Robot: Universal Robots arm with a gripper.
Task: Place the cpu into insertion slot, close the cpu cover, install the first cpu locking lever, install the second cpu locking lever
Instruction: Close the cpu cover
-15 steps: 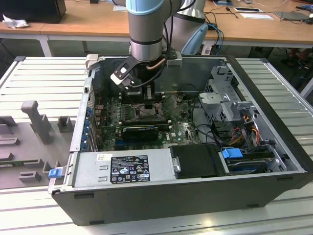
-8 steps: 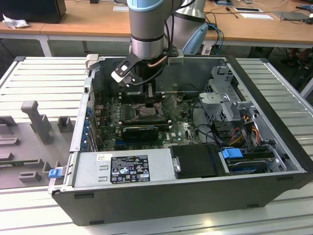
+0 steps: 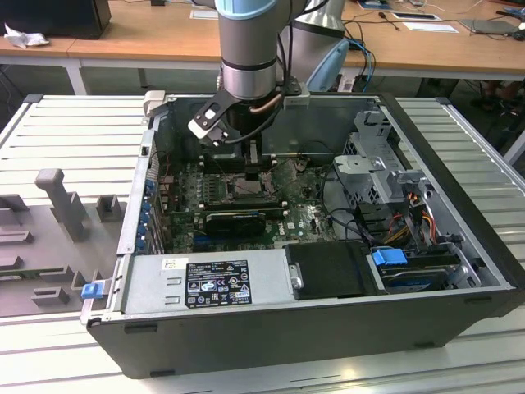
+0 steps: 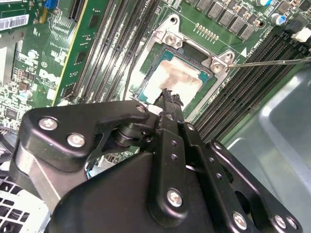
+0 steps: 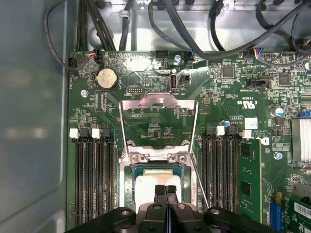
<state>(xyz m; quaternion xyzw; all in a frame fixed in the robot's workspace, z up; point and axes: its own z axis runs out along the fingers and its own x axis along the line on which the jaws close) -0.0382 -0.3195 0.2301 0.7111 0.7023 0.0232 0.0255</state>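
In the exterior view the arm crowded the middle of the open case, and the claw tips under it were hard to make out. The first wrist view was plainer: the claw was pinched narrow, fingers together with nothing between them, right over the cpu. The cpu lay flat in the slot, its near edge cut off by the claw's body. Whether the tips touched it, I couldn't tell. The cover stood open past the slot's far edge. The second wrist view showed a thin lever at the slot's corner.
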